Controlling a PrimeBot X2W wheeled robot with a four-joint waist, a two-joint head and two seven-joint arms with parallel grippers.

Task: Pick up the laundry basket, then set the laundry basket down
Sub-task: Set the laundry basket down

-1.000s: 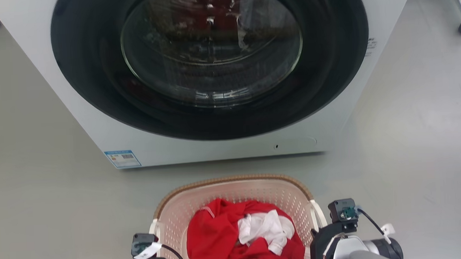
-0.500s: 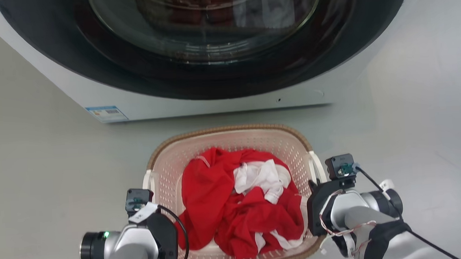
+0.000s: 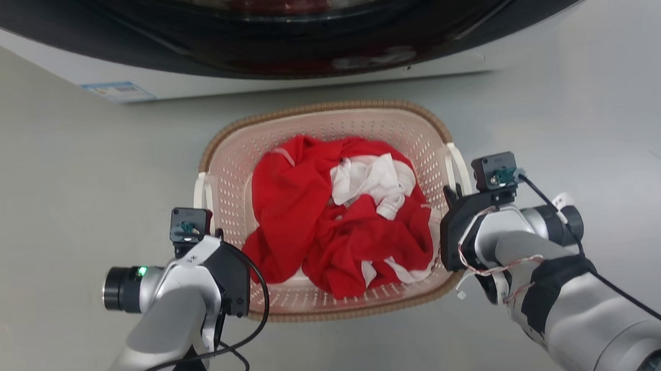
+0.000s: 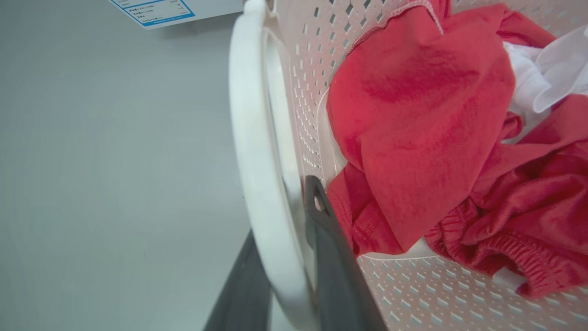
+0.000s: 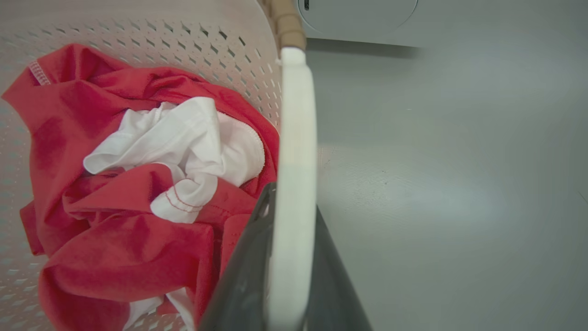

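Although I cannot tell from here whether its base rests on the grey floor (image 3: 54, 194) or hangs just clear of it, the laundry basket (image 3: 326, 107) sits squarely between the robot's two arms, just in front of the washing machine (image 3: 312, 45). The left gripper (image 4: 281, 216) is pinching the white left handle (image 4: 250, 138), one dark finger inside the loop against the perforated wall and the other outside it. The right gripper (image 5: 294, 202) is clamped the same way on the right handle (image 5: 297, 138). Those two loops look like the right places to hold: they lie opposite each other, so the load hangs balanced between them. The basket itself should be light and fairly stiff, thin plastic with a woven-look rim. The smooth handles could slip or swivel in a narrow pinch if one side rises ahead of the other. Inside lie a crumpled red garment (image 3: 303, 209) and a white cloth (image 3: 372, 180), soft and of little weight, heaped towards the middle and below the rim. I would expect them to shift only if the basket is tipped. My guess is that both arms need to move together and level, and that the plastic will flex a little at the handles.
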